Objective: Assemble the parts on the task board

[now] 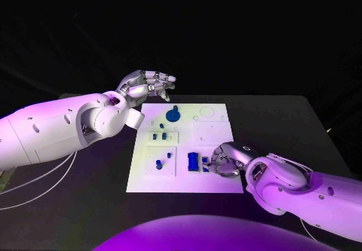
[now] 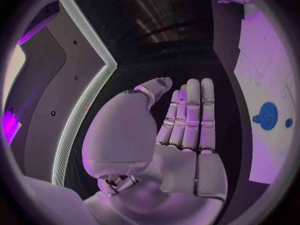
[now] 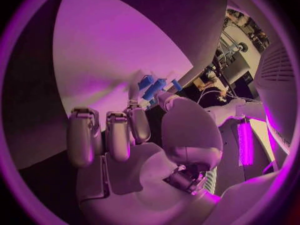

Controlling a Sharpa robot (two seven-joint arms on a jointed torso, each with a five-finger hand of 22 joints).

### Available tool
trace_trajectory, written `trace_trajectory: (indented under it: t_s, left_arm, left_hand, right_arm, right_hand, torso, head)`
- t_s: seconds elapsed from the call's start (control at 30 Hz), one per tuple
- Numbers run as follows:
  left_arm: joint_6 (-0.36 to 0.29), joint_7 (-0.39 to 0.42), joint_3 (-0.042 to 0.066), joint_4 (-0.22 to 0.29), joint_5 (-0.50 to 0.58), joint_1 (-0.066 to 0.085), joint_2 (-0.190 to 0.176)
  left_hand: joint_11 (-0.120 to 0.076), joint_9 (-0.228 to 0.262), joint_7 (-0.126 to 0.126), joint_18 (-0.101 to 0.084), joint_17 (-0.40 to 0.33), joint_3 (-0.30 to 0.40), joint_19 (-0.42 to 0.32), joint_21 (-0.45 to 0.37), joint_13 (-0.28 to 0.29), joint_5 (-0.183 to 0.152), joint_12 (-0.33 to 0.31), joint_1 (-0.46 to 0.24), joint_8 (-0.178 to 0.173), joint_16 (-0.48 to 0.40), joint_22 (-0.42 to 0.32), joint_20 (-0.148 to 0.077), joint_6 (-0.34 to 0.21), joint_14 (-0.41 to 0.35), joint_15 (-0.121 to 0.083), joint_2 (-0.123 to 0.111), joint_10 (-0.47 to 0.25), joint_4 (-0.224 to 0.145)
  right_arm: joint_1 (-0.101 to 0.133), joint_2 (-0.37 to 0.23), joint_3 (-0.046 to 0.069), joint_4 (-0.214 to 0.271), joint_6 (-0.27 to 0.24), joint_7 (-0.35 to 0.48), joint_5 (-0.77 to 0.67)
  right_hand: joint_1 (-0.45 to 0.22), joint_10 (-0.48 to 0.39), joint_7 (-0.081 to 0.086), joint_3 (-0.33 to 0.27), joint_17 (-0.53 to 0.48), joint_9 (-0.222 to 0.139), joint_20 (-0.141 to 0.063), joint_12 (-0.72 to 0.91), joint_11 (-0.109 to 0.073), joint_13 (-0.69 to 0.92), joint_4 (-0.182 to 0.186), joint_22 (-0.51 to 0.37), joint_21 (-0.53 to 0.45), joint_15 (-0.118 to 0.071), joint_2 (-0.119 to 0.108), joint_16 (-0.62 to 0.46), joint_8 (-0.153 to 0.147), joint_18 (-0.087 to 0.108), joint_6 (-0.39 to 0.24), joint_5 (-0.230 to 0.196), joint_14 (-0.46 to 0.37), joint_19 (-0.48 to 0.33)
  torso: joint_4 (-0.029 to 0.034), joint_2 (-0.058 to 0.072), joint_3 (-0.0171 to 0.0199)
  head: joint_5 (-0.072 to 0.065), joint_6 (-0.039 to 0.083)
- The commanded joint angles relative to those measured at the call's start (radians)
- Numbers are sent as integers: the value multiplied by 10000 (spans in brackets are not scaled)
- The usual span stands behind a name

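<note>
The flat white task board [image 1: 218, 180] lies mid-tabletop [image 1: 294, 120]. The left hand [image 1: 147, 83] hovers released at the board's 11 o'clock; the right hand [image 1: 226, 159] is close to a small blue part [image 3: 152, 89] at 5 o'clock.

We see a matt black table [image 1: 302, 120] with no sheen. The board [image 1: 143, 180] on it looks like smooth, matt white plastic, with shallow recesses. The blue parts [image 1: 193, 160] look like smooth plastic; the round one [image 1: 173, 114] at the far side shines slightly. Both arms [image 1: 53, 128] wear glossy white shells. The left hand [image 1: 147, 83] and right hand [image 1: 226, 159] look like brushed silver metal, satin in finish.
</note>
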Motion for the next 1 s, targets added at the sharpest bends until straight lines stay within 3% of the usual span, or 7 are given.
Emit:
trace_trajectory:
  t_s: [0.03,0.4,1.0]
  left_arm:
    - [162,46,3,24,-23,5,-5]
    - [152,44,-1,24,-23,5,-23]
    - [137,49,-4,42,-30,5,-19]
  left_hand:
    - [-16,13,-3,130,-9,31,69,-31,4,41,55,32,-24,48,-14,-7,-36,-68,16,101,-56,44]
    - [-16,13,-3,130,-9,31,69,-31,4,41,55,32,-24,48,-14,-7,-36,-68,16,101,-56,44]
    - [-16,13,-3,130,-9,31,69,-31,4,41,55,32,-24,48,-14,-7,-36,-68,16,101,-56,44]
  right_arm:
    - [-7,-115,6,160,-212,250,-117]
    - [-12,-400,7,383,-47,441,89]
    - [-12,-238,5,75,511,391,149]
  right_hand:
    - [295,16,32,-84,1238,15,-48,-27,-18,704,-67,2253,32,-37,10,32,-16,-173,-9,53,769,596]
    - [524,5,39,-177,1226,17,-45,-55,-12,695,-143,2251,27,-34,-49,25,-20,-172,-29,25,766,593]
    - [1153,-6,50,-252,1208,4,-36,-84,-3,697,-369,2248,16,-24,0,13,-41,-170,-59,49,762,586]
  torso:
    - [-3,8,4]
    - [1,-3,-3]
    - [26,8,-15]
  head:
    - [12,2]
    - [24,2]
    - [48,2]
